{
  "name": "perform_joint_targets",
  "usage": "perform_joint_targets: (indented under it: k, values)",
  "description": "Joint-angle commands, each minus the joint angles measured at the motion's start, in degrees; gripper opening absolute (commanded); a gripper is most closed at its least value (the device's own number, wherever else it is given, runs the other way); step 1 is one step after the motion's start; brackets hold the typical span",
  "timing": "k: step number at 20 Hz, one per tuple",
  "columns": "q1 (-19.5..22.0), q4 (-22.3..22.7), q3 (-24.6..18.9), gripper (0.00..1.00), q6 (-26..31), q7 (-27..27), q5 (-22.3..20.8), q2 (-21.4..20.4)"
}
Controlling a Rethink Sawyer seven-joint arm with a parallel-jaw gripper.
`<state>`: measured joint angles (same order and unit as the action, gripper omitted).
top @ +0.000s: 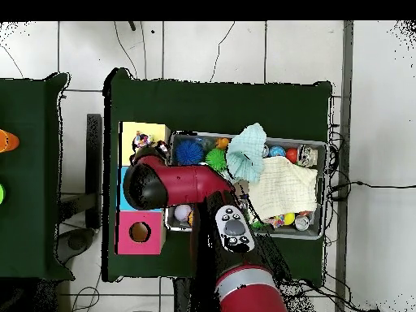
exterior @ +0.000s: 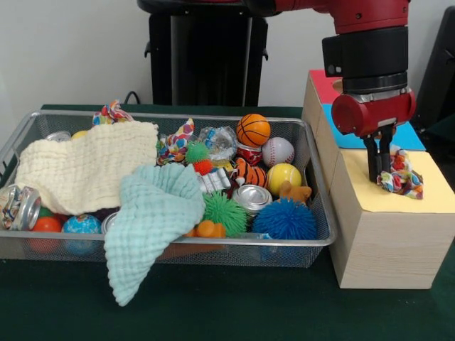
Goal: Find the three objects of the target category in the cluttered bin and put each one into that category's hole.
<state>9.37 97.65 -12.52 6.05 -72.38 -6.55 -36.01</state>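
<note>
Only from the front, gripper (exterior: pixel 382 172) clamps fabric bundle (exterior: pixel 400 174).

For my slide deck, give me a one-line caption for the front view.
Sawyer's tool holds a knotted fabric bundle over the yellow-topped wooden box beside the cluttered bin.

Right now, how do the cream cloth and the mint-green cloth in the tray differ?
The cream cloth is larger and lies spread inside the wire tray; the mint-green cloth is smaller, bunched, and droops over the tray's front rim. Both look like the same waffle-textured fabric and cover toys beneath.
</note>
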Motion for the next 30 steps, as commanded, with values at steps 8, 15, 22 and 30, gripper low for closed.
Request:
perform_joint_targets:
  k: [8, 15, 22, 30]
  values:
    - [-7.2, -1.9, 8.2, 0.00, 1.7, -13.6, 3.7, 6.3]
    - [-10.3, -2.0, 10.3, 0.00, 2.1, -14.3, 6.8, 5.8]
    - [-10.2, -2.2, 10.2, 0.00, 1.1, -13.4, 8.0, 6.5]
    - [-9.6, -3.6, 10.3, 0.00, 1.9, -11.8, 8.0, 7.6]
